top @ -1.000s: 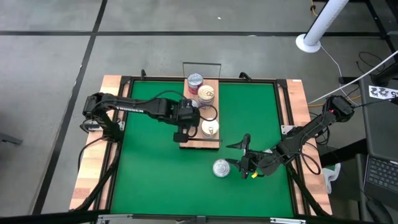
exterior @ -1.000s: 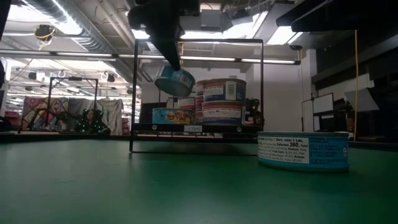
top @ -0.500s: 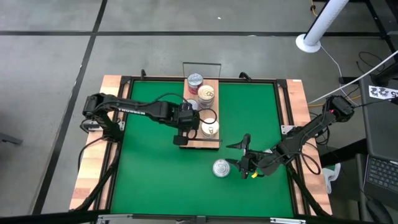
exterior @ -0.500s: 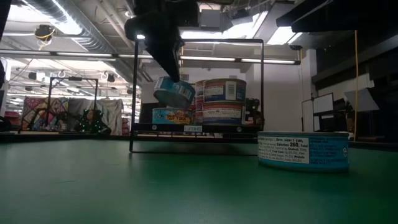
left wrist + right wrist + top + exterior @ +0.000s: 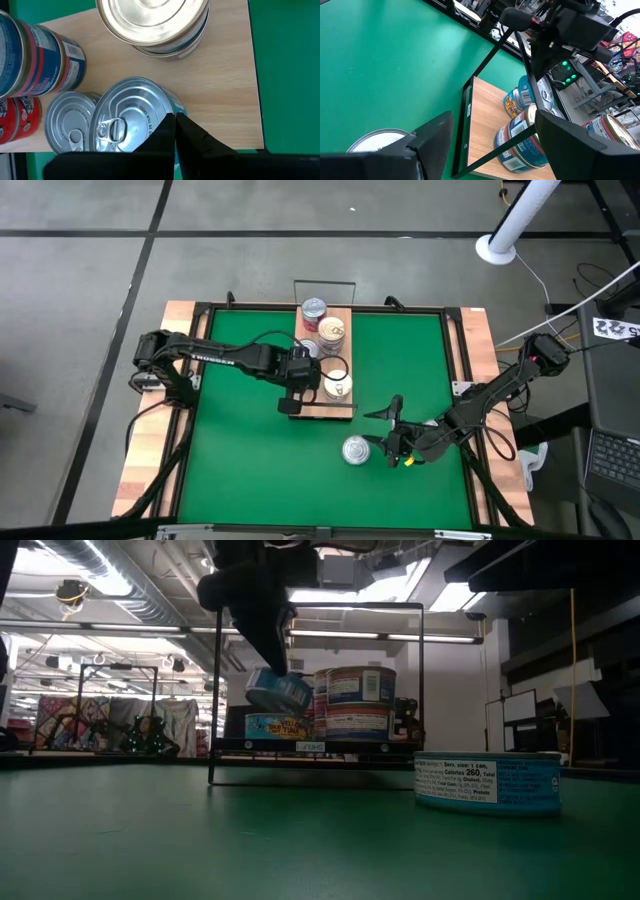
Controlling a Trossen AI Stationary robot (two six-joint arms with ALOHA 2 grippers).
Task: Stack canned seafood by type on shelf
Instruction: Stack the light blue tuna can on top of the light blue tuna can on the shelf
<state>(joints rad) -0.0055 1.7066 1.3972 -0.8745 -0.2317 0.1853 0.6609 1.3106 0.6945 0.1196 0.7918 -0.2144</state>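
Observation:
My left gripper [image 5: 294, 383] is over the near left part of the wooden shelf [image 5: 345, 408], shut on a small silver-topped, blue-labelled tin [image 5: 280, 690]. That tin hangs just above another silver-topped tin [image 5: 67, 127] with a blue and yellow label [image 5: 275, 727] standing on the shelf. More tins stand stacked on the shelf [image 5: 152, 20] [image 5: 35, 60]. My right gripper [image 5: 392, 438] is part open, high over the green mat, next to the larger silver tin [image 5: 355, 450], whose base rests on the mat. My left gripper pinches the small tin at its rim [image 5: 167, 111], on one side of the lid, with both fingers [image 5: 187, 135] close together. The fingers slant down from above [image 5: 265, 635]. The tin hangs tilted below them; whether it touches the tin beneath, I cannot tell.
A thin dark wire rail [image 5: 315, 606] frames the shelf's near end, another its far end [image 5: 325, 282]. Bare green mat [image 5: 240, 450] lies to the left and near side. Wooden table edges [image 5: 480, 340] flank the mat.
My left gripper has gone down and slightly toward the table's near left with the small tin, bringing it close above the blue and yellow tin on the shelf. The tin stays tilted in the hold.

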